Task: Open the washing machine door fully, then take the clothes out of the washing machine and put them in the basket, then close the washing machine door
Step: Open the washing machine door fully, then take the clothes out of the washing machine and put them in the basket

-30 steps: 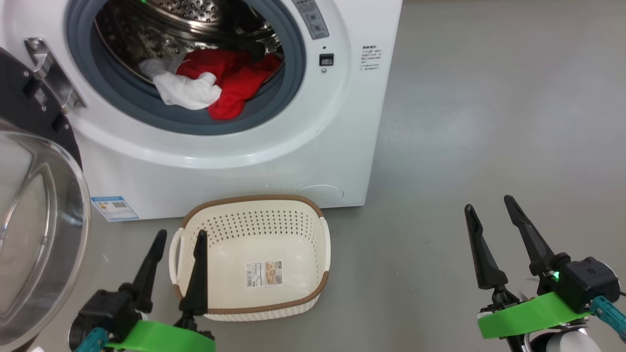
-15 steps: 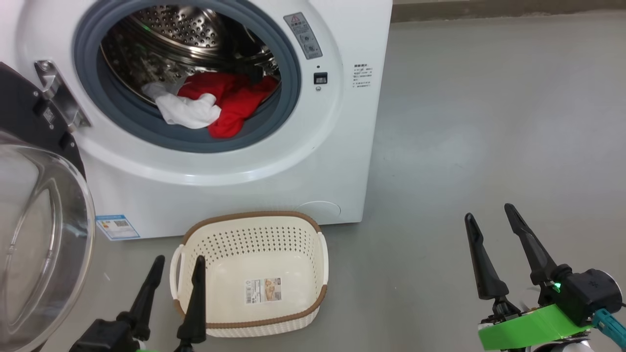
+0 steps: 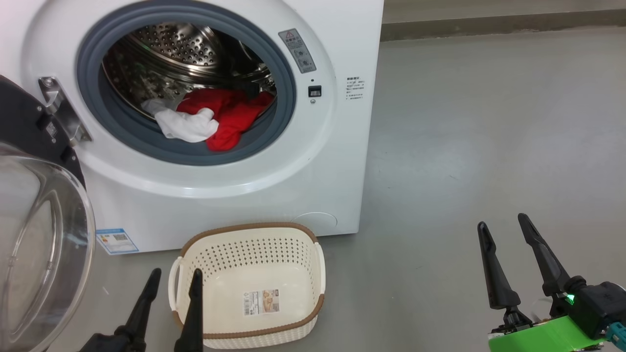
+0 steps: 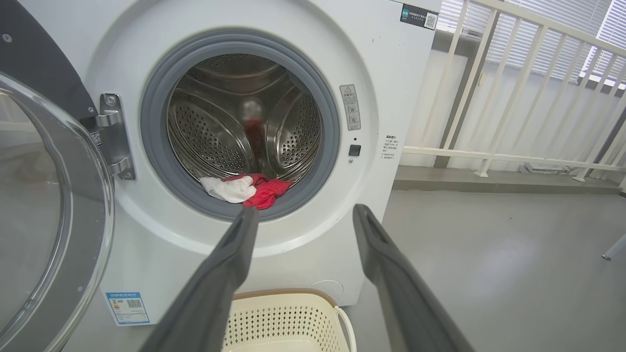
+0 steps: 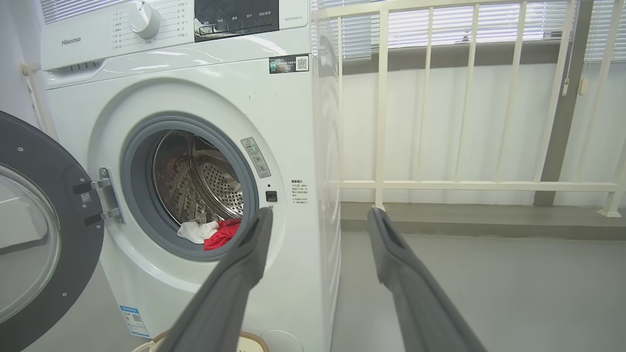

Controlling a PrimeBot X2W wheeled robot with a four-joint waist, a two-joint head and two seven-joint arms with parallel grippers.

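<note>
Both claws stood spread: the left claw (image 3: 176, 272) just beside the left side of the basket (image 3: 244, 228), the right claw (image 3: 503, 221) well off to its right. The washing machine door (image 3: 29, 122) hung open; the clothes (image 3: 215, 120) lay low in the mouth of the washing machine (image 3: 220, 200).

clothes (image 3: 220, 122) in the washing machine (image 3: 332, 171), washing machine door (image 3: 29, 234) at its left, basket (image 3: 244, 230) on the floor (image 3: 464, 146) before it

Door (image 3: 29, 215) swung open; clothes (image 3: 215, 120) in drum; basket (image 3: 247, 288) empty.
</note>
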